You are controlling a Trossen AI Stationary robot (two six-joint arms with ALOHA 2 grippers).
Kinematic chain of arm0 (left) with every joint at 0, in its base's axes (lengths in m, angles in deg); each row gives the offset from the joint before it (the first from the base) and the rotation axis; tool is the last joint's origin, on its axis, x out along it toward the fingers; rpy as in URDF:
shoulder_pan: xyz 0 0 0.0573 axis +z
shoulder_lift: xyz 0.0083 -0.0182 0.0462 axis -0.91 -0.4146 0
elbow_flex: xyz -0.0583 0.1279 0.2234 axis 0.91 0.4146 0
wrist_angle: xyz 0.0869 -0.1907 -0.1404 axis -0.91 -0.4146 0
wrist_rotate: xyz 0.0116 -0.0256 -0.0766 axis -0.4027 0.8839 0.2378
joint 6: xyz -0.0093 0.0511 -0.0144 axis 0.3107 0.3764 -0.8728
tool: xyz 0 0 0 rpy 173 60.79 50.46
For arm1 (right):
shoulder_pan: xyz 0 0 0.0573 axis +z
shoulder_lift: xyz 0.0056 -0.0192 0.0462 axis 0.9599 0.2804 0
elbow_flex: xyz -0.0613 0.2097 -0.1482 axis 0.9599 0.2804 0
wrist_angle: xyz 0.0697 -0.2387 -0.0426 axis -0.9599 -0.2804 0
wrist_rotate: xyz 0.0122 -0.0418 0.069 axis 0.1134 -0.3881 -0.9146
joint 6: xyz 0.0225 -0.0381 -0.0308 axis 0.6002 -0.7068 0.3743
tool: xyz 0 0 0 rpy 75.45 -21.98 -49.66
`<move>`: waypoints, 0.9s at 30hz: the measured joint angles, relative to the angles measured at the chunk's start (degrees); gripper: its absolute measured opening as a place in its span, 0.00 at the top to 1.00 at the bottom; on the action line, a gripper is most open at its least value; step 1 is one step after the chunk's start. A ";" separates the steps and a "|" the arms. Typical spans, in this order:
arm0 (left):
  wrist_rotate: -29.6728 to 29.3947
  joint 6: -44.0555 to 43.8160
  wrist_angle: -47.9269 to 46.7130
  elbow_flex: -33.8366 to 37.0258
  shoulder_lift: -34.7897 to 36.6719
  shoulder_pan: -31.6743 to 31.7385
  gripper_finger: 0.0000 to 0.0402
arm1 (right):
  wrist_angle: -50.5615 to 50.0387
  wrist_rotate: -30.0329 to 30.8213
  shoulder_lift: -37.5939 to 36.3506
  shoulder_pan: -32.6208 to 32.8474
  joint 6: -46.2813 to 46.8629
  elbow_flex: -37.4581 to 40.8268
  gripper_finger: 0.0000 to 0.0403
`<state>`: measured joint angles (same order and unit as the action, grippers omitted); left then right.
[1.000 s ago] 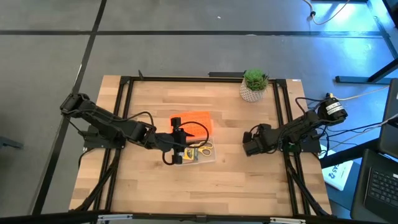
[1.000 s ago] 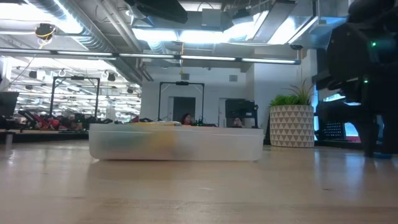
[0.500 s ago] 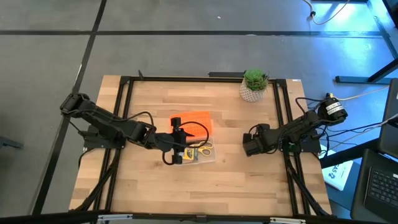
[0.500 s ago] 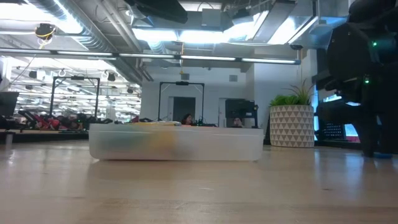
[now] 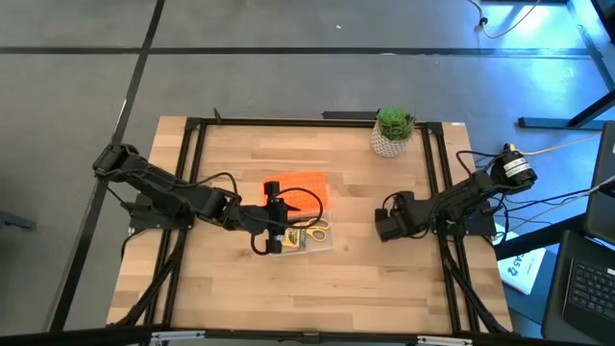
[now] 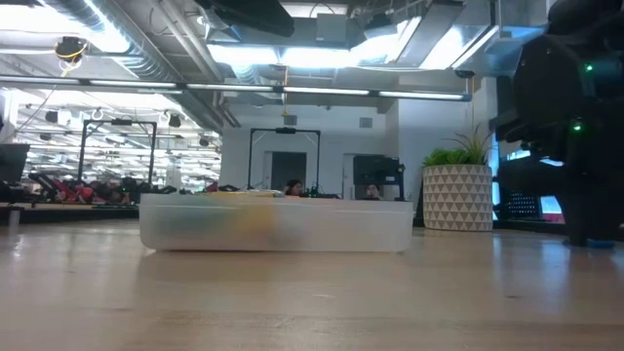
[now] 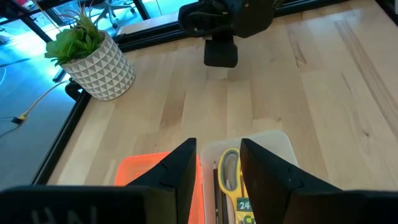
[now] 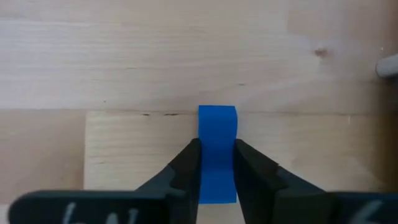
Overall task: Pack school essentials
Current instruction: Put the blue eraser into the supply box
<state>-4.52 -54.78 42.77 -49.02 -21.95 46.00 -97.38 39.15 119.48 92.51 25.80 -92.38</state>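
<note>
Left gripper [image 7: 214,163]: jaws part-open, a narrow gap, holding nothing. It hovers above the clear case [image 5: 306,236]. Seen between the jaws, down in the case: yellow-handled scissors [image 7: 231,177], a thin dark pencil [image 7: 215,186] just beside them, and the corner of a green-and-yellow crayon box [image 7: 244,211]. Off to one side of the jaws, the orange lid [image 7: 134,168] lies flat on the worktop [image 5: 240,288], touching the case's edge. Farther ahead of the jaws, well apart: a potted plant [image 7: 92,56] in a white patterned pot, at the worktop's far corner.

Right gripper [image 8: 217,163]: jaws narrow, set on either side of a small blue block, facing straight down. Whether the fingers press the block or only flank it cannot be told. Bare wood all round the jaws.

From above, the right gripper [image 5: 392,221] sits near the worktop's right edge, well apart from the case and scissors [image 5: 314,229]. At worktop height the case [image 6: 276,224] shows as a frosted tub, contents blurred, plant [image 6: 458,191] beyond.
</note>
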 joint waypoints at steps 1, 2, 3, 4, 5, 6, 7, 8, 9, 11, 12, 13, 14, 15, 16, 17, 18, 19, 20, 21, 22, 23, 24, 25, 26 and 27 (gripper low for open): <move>0.00 0.01 0.00 0.00 0.00 0.00 0.71 | 0.02 0.45 0.00 0.01 -0.68 0.00 0.79; 0.00 0.00 0.00 0.00 0.00 0.00 0.71 | 0.08 0.81 0.00 0.01 -1.95 0.00 0.79; 0.00 0.00 0.00 0.00 0.00 -0.02 0.71 | 0.17 1.15 0.00 0.04 -3.42 0.00 0.78; 0.00 0.00 0.00 0.00 0.00 -0.02 0.71 | 0.20 1.46 0.00 0.16 -4.84 -0.07 0.78; -0.02 0.00 0.00 0.00 0.00 0.00 0.71 | 0.20 1.85 0.01 0.27 -6.31 -0.17 0.79; -0.01 0.02 0.00 0.00 0.00 0.00 0.71 | 0.19 2.40 0.11 0.38 -7.87 -0.35 0.79; -0.02 0.00 0.00 0.00 0.00 0.00 0.71 | 0.45 3.22 0.16 0.63 -9.26 -0.59 0.79; -0.02 0.00 0.00 0.00 0.00 -0.02 0.71 | 1.35 4.50 0.22 0.86 -10.49 -0.87 0.79; -0.02 0.00 0.02 0.00 0.00 0.00 0.71 | 2.39 5.77 0.24 1.07 -11.27 -1.42 0.79; -0.01 0.01 0.00 0.00 -0.01 0.00 0.71 | 2.96 7.57 0.15 1.46 -13.59 -2.02 0.79; 0.00 0.00 0.00 0.00 0.00 -0.02 0.71 | 2.85 7.97 0.18 1.66 -14.70 -2.16 0.79; 0.00 0.00 0.00 0.00 -0.01 -0.01 0.71 | 3.11 8.78 0.20 1.86 -16.09 -2.57 0.79; -0.01 0.02 0.03 0.00 -0.02 0.00 0.71 | 4.11 9.77 0.17 2.03 -17.33 -3.12 0.79; -0.01 0.02 0.04 0.00 -0.02 0.00 0.71 | 4.69 10.63 0.17 2.21 -18.48 -3.82 0.79; -0.01 0.00 0.02 0.00 -0.02 0.00 0.71 | 4.64 11.37 0.16 2.38 -19.82 -4.34 0.79; 0.00 0.00 0.00 0.00 -0.02 -0.01 0.71 | 4.56 11.91 0.15 2.54 -21.11 -4.91 0.79; 0.00 0.00 0.02 0.00 -0.02 0.00 0.71 | 4.78 12.59 0.15 2.59 -22.23 -5.69 0.79; 0.00 0.02 0.02 0.00 -0.02 -0.02 0.71 | 5.26 13.31 0.15 2.73 -23.70 -6.56 0.79; -0.02 0.02 0.04 0.00 -0.02 0.00 0.71 | 5.78 13.66 0.13 2.81 -25.48 -7.50 0.79; 0.00 0.00 0.03 0.00 -0.02 0.00 0.71 | 6.00 14.24 0.13 2.84 -27.30 -8.47 0.79; -0.01 0.00 0.02 0.00 -0.02 0.00 0.71 | 6.45 14.83 0.13 2.85 -29.30 -9.43 0.79; 0.00 0.00 0.04 0.00 -0.02 -0.01 0.71 | 7.54 15.34 0.13 2.85 -31.20 -10.34 0.79; 0.00 0.00 0.03 0.00 -0.02 -0.01 0.71 | 9.06 16.04 0.13 2.85 -33.62 -11.38 0.79; -0.01 0.00 0.02 0.00 -0.02 0.00 0.71 | 10.42 16.69 0.12 2.85 -36.07 -12.53 0.79; -0.02 0.00 0.04 0.00 -0.02 0.00 0.71 | 11.87 17.26 0.11 2.85 -38.94 -13.55 0.79; 0.00 0.02 0.02 0.00 -0.02 0.00 0.71 | 13.88 17.58 0.11 2.85 -42.10 -14.54 0.79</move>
<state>-4.52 -54.75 42.80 -49.02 -21.97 45.99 -83.51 56.73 119.59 95.37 -16.30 -106.92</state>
